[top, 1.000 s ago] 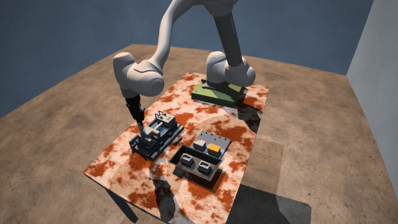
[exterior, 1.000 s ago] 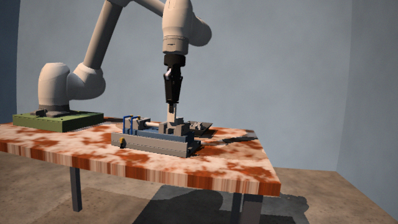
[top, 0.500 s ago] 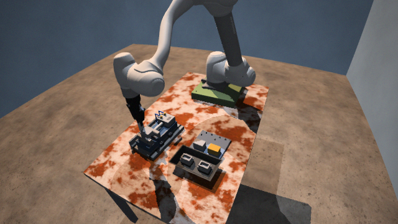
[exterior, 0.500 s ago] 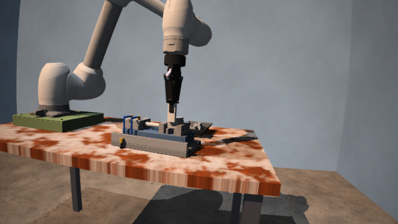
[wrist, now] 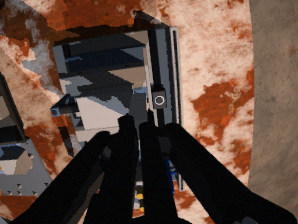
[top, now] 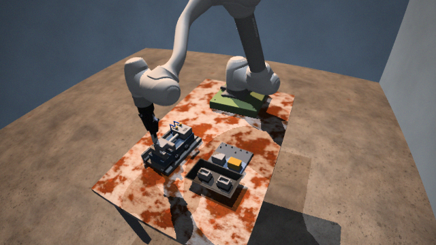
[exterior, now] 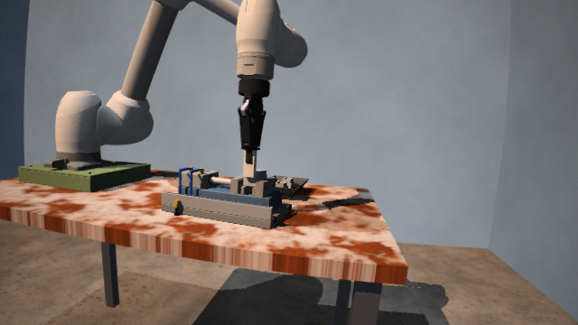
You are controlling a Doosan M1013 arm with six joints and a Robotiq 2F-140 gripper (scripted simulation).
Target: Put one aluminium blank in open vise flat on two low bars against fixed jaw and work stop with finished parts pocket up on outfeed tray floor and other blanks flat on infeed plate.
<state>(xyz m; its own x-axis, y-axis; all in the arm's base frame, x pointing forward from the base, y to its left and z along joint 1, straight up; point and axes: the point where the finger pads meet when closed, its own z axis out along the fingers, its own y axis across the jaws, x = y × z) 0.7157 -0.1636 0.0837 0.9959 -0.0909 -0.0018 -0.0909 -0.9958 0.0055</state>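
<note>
The black gripper [top: 154, 139] [exterior: 249, 175] [wrist: 140, 104], fingers shut narrow, points down into the blocky grey-blue vise [top: 165, 144] [exterior: 244, 197] [wrist: 100, 111], perhaps touching it; a boxy orange brass blank [top: 234, 163] sits on the pinned plate [top: 235, 150] [wrist: 37, 167].

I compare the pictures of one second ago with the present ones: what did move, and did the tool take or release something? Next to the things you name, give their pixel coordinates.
Nothing visibly changed: no movement shows, and nothing was taken hold of or let go. The tool [top: 155, 140] [exterior: 249, 177] [wrist: 140, 104] stayed shut at the vise [top: 186, 130] [exterior: 235, 197] [wrist: 100, 112], with nothing between its fingers. The orange blank [top: 234, 163] stayed on the infeed plate [top: 235, 148] [wrist: 31, 176], the two finished parts in the tray [top: 210, 190].
</note>
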